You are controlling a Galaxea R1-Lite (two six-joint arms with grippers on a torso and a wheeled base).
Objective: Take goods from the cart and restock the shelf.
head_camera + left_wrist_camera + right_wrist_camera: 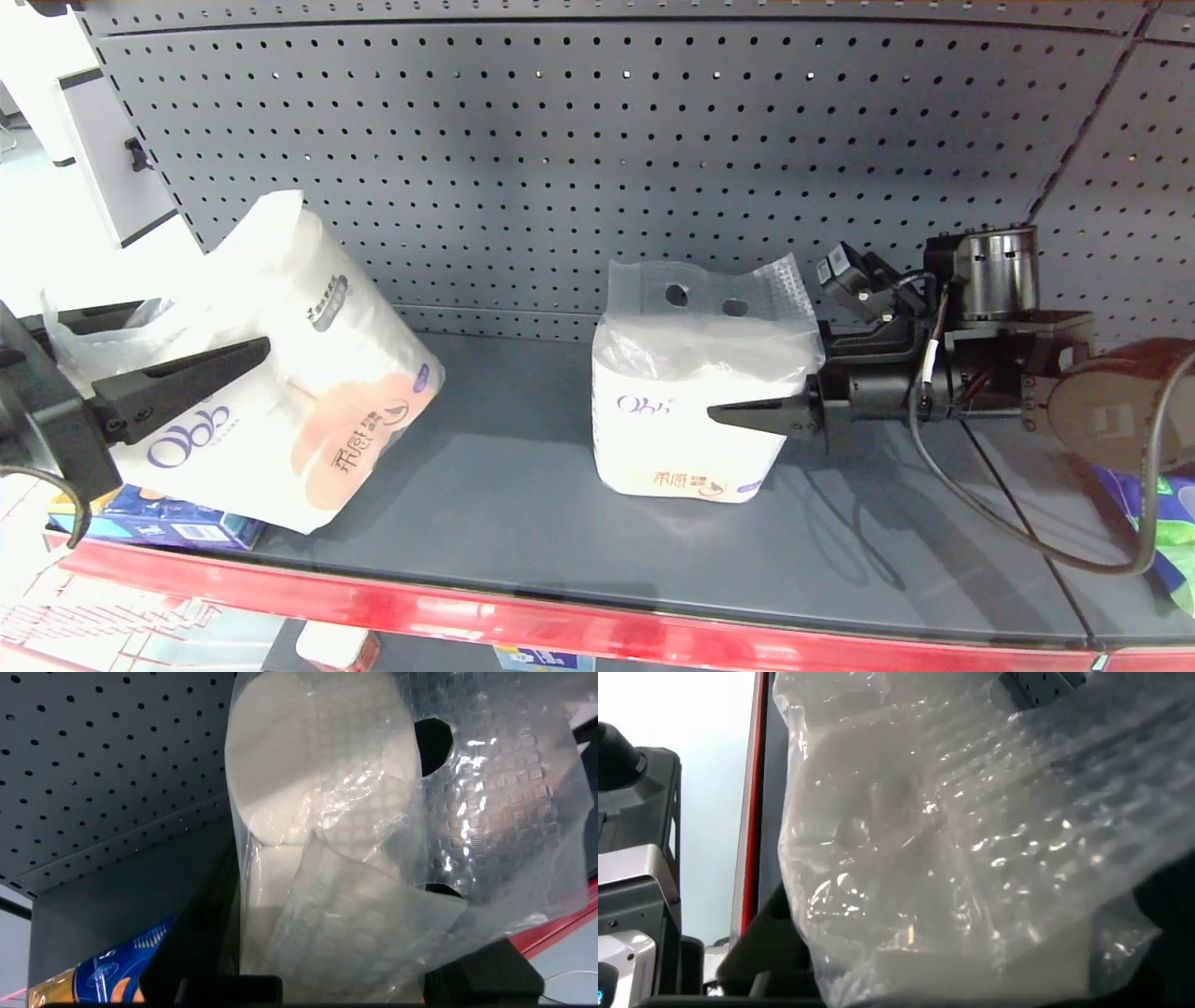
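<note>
A large pack of toilet rolls (pixel 308 373) leans tilted at the left end of the grey shelf (pixel 504 485), its lower corner just to the right of a blue box (pixel 159 527). My left gripper (pixel 201 331) is shut on this pack, one black finger (pixel 187 378) lying across its front. In the left wrist view the pack (pixel 327 859) sits between the jaws. A smaller tissue pack (pixel 691 411) stands upright mid-shelf. My right gripper (pixel 738 392) is shut on it from the right, with one finger (pixel 761 413) on its front face and the other hidden. The wrap (pixel 952 859) is close up in the right wrist view.
The pegboard back wall (pixel 597 140) rises close behind both packs. A red lip (pixel 560 616) runs along the shelf's front edge. Green and blue packaging (pixel 1162 532) lies at the far right. Bare shelf floor separates the two packs.
</note>
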